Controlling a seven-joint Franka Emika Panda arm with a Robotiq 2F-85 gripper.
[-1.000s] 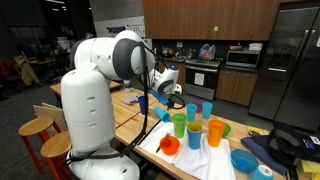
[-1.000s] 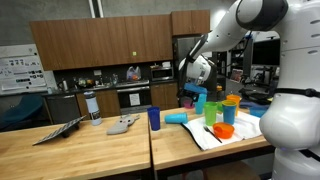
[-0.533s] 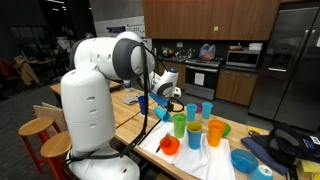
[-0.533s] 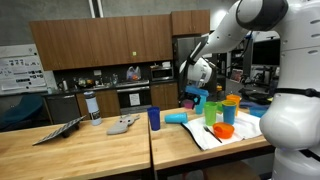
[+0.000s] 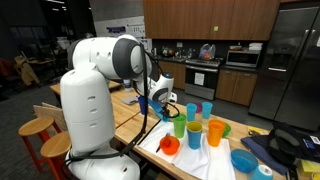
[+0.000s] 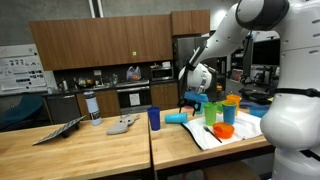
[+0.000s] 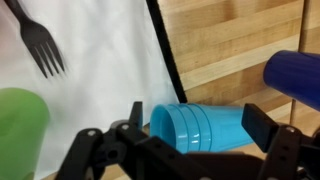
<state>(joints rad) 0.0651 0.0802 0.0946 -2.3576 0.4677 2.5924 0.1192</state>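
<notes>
Lowered since a second ago, my gripper [image 7: 193, 124] straddles the sky-blue plastic cup [image 7: 208, 124] lying sideways. Jaws wide, gripping nothing

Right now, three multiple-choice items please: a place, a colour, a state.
1. Where does the black fork lie?
A) on the white cloth
B) on bare wood
C) in a bowl
2. What colour is the cup under the open jaws?
A) orange
B) yellow
C) light blue
3. How is that cup placed?
A) upright
B) on its side
C) upside down
Answers:
1 A: white cloth surrounds the fork.
2 C: its wall is pale blue in the wrist view.
3 B: its wall runs level, rim facing sideways.
</notes>
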